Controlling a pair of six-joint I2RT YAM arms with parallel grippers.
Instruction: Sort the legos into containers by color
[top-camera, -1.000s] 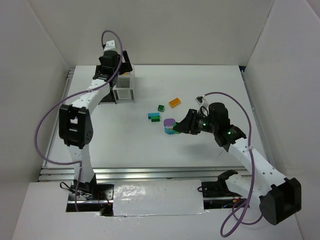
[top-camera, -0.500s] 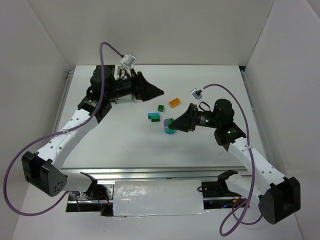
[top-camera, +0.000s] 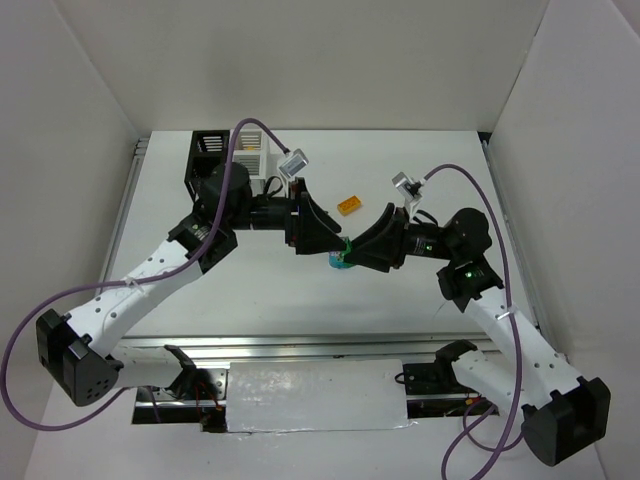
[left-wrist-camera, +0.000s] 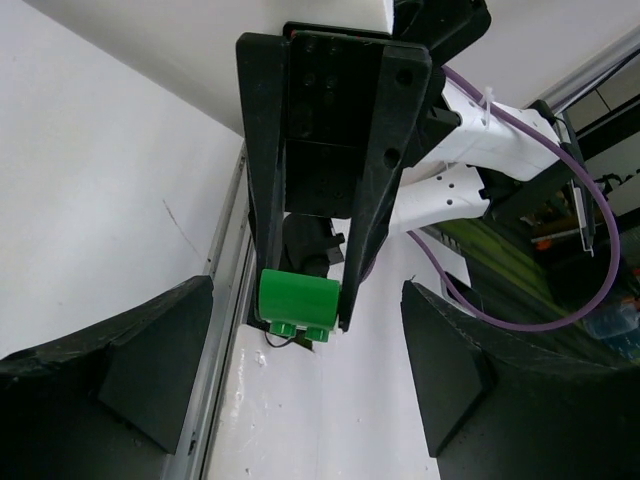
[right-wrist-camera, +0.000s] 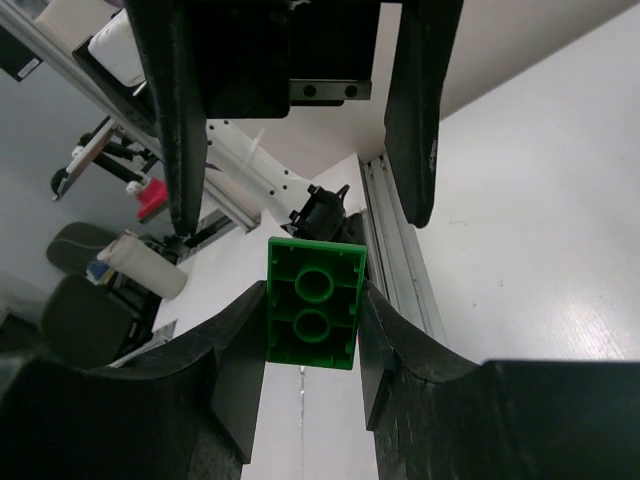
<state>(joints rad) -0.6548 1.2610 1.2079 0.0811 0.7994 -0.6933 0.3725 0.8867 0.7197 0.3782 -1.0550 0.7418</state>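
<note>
Green lego (right-wrist-camera: 312, 315) is pinched in my right gripper (top-camera: 362, 246), up in the air between the open jaws of my left gripper (top-camera: 325, 230). If the right one releases before the left one closes, I think the brick falls.

L gripper (top-camera: 325, 232) blocks R gripper (top-camera: 352, 250), tips near-touching

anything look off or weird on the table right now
Nothing spilled or broken. The one odd sight: the right hand, shut on a green lego, faces the open left hand tip to tip in mid-table, far from the containers at the back left corner. It looks like a handover.
</note>
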